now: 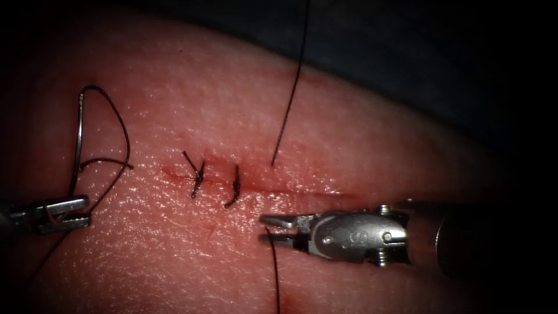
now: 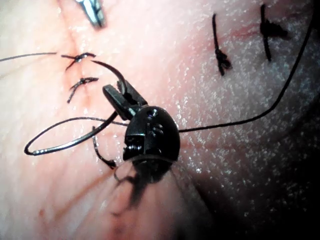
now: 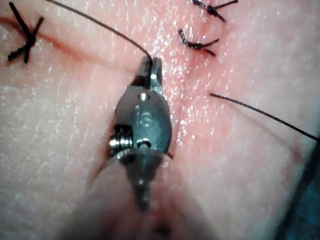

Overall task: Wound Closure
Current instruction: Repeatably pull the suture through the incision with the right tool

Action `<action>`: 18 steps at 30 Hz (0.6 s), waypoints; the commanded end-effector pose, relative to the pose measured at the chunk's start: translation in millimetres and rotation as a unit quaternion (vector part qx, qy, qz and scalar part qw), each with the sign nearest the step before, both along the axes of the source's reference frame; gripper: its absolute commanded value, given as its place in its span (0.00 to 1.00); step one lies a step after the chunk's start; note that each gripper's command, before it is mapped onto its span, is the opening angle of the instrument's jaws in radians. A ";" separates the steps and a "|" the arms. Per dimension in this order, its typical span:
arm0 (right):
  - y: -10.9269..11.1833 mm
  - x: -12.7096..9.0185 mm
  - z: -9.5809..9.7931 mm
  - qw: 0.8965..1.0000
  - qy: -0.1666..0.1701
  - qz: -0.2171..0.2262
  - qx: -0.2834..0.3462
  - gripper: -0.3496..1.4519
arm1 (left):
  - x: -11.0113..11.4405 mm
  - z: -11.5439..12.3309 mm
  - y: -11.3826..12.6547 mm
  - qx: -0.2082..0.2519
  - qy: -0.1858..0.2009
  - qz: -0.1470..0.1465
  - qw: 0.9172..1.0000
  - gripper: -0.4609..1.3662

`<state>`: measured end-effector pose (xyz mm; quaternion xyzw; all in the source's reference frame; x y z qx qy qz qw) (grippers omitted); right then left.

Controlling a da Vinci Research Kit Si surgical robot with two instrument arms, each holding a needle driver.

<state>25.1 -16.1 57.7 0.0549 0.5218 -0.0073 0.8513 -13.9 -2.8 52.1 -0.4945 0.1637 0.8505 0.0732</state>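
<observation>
Left tool [image 1: 65, 213], at the far left of the endoscope view, has its jaws closed on the needle [image 1: 76, 152], gripping it near one end of the curve; the rest of the curve rises clear above the tissue [image 1: 360, 139], so the needle is out of the tissue and well to the left of the stitches. In the left wrist view the same grip shows: the left tool [image 2: 119, 96] clamps the needle [image 2: 65, 145] with the arc lying free over the surface. Thread [image 1: 113, 125] loops from the needle round to the left tool. Right tool [image 1: 274, 229] sits just below the cut [image 1: 290, 191], jaws parted a little, with a strand at or between them running down out of view; I cannot tell whether they grip it. In the right wrist view the right tool [image 3: 150, 70] has a strand meeting its tips. Another strand enters the tissue just above the cut and runs up out of view. Two knotted stitches [image 1: 197, 176] cross the left part of the cut; right of them it lies unclosed. Judgement: a third stitch is in hand, thread through both edges and not yet tied. Next move calls for controlled slack and a secure hold on the thread. Tissue surface is moist, glistening, with red fluid [image 1: 174, 172] along the cut; surroundings are dark.
</observation>
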 end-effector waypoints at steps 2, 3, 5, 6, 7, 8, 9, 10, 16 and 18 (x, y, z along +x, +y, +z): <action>0.2 0.1 -0.2 1.000 0.009 0.001 -0.005 0.00 | 0.0 0.0 0.0 0.001 0.000 0.003 1.000 0.06; 0.3 0.1 -0.4 1.000 0.012 0.002 -0.006 0.00 | 0.0 0.0 0.0 0.001 0.000 0.003 1.000 0.06; 0.4 0.3 -0.5 1.000 0.013 0.002 -0.006 0.00 | 0.0 0.0 0.0 0.001 0.000 0.003 1.000 0.06; 0.4 0.3 -0.7 1.000 0.013 0.005 -0.006 0.00 | 0.0 0.0 0.0 0.001 0.000 0.003 1.000 0.06; 0.5 0.3 -0.8 1.000 0.013 0.005 -0.006 0.00 | 0.0 0.0 0.0 0.001 0.000 0.003 1.000 0.06; 0.5 0.3 -0.9 1.000 0.012 0.006 -0.006 0.00 | 0.0 0.0 0.0 0.001 0.000 0.003 1.000 0.06; 0.5 0.2 -1.0 1.000 0.011 0.006 -0.006 0.00 | 0.0 0.0 0.0 0.001 0.000 0.003 1.000 0.06; 0.5 0.1 -1.1 1.000 0.012 0.006 -0.006 0.00 | 0.0 0.0 0.0 0.001 0.000 0.003 1.000 0.06; -1.5 -0.6 -2.3 1.000 0.013 -0.018 -0.010 0.00 | 0.0 0.0 0.0 0.001 0.000 0.003 1.000 0.06; -2.1 -0.8 -2.7 1.000 0.014 -0.026 -0.011 0.00 | 0.0 0.0 0.0 0.001 0.000 0.003 1.000 0.06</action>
